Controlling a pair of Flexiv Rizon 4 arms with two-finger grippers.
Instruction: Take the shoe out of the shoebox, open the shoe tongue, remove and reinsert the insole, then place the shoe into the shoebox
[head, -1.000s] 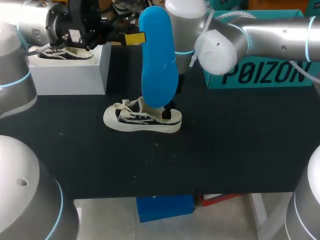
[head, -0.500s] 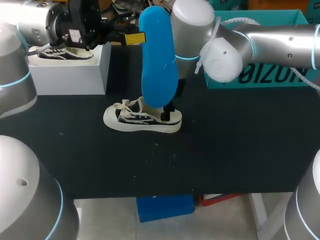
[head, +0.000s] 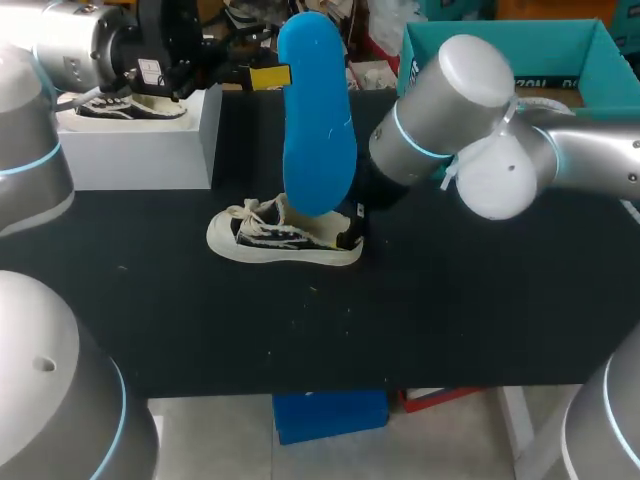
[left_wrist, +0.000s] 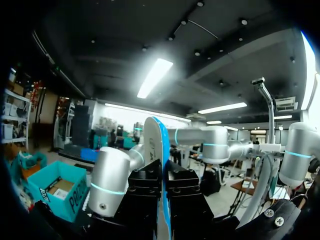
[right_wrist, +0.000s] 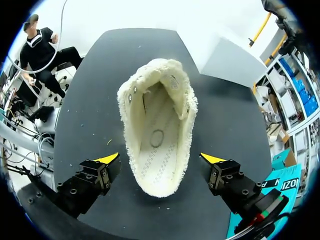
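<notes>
A blue insole (head: 318, 130) hangs upright above the table, and my left gripper (head: 262, 76) is shut on its upper edge. In the left wrist view the insole's (left_wrist: 161, 150) thin edge runs between the closed black fingers of the left gripper (left_wrist: 163, 172). Below it a cream low sneaker (head: 283, 240) with dark stripes lies on the black table. My right gripper (head: 348, 232) is at the sneaker's heel. From the right wrist, the sneaker (right_wrist: 157, 125) shows its bare inside, its heel end between the right gripper's (right_wrist: 160, 159) open fingers, neither touching. The teal shoebox (head: 480, 45) stands back right.
A white box (head: 140, 150) at the back left carries a second sneaker (head: 128, 105). My right arm's elbow (head: 455, 120) hangs over the table in front of the teal shoebox. Black tabletop (head: 450, 300) lies bare in front of the shoe.
My right arm's elbow has swung down and to the right, uncovering the teal shoebox, while its gripper stays by the heel. The left arm and insole have not moved.
</notes>
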